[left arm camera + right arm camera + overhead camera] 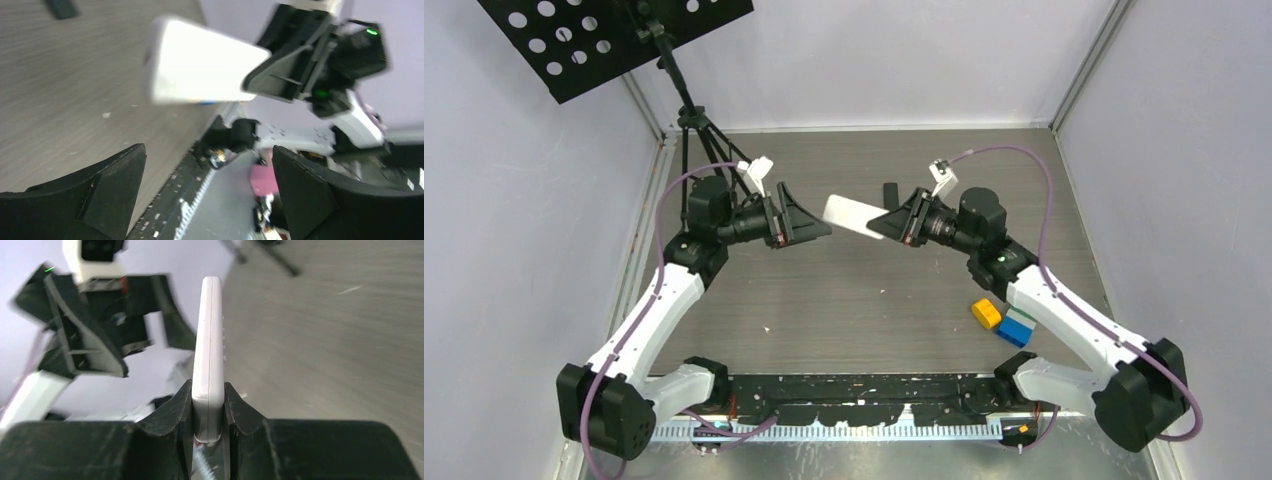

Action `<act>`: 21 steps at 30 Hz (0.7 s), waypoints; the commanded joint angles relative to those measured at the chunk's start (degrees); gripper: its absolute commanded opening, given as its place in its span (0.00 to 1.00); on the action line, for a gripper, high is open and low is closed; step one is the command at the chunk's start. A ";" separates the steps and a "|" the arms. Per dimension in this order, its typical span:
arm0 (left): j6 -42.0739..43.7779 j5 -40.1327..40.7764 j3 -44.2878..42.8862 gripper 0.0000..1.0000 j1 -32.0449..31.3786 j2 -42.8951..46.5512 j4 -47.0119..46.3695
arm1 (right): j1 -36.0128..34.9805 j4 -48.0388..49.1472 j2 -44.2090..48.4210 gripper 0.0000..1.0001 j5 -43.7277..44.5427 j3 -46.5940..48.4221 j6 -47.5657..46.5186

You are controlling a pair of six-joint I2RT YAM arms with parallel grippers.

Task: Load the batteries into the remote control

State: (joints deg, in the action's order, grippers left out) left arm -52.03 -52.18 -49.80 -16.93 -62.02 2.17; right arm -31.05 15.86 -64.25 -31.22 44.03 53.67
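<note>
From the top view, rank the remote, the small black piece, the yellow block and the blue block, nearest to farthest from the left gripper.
1. remote, just right of the left gripper
2. small black piece, past the remote, toward the back
3. yellow block, front right
4. blue block, beside the yellow one, farther right

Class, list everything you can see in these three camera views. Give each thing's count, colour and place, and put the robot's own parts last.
remote control: one, white, held above the middle of the table
yellow block: one, yellow, on the table's right side, beside the right arm
blue block: one, blue, right next to the yellow block
small black piece: one, black, lying on the table behind the remote control
music stand: one, black and perforated, at the far left corner
table: one, grey wood grain
left arm: one, white and black, jaws wide open and empty, facing the remote control
right arm: one, white and black, jaws shut on one end of the remote control
</note>
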 commanded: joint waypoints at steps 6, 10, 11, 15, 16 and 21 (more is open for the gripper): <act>16.49 19.04 -4.66 1.00 1.64 0.02 27.94 | 0.29 -48.98 -5.41 0.00 65.12 16.72 -31.15; 16.50 19.52 -4.41 1.00 1.64 0.07 27.88 | 0.29 -53.66 -15.37 0.00 81.03 21.18 -33.96; 16.56 19.61 -4.49 1.00 1.64 0.16 27.96 | 0.28 -54.23 -18.14 0.00 83.27 22.35 -34.18; 16.86 20.00 -4.68 1.00 1.64 0.70 28.33 | 0.36 -54.45 -28.77 0.00 87.59 26.39 -35.98; 17.03 20.16 -4.69 1.00 1.64 0.81 28.50 | 0.26 -54.51 -32.60 0.00 88.09 27.58 -36.75; 18.22 20.87 -4.60 1.00 1.64 1.57 29.67 | 0.16 -55.12 -44.81 0.00 87.63 33.05 -38.96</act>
State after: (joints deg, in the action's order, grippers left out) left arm -36.12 -32.36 -52.93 -15.46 -62.11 30.81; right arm -30.57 -38.09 -104.12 50.96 71.99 17.32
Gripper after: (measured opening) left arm 0.994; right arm 0.262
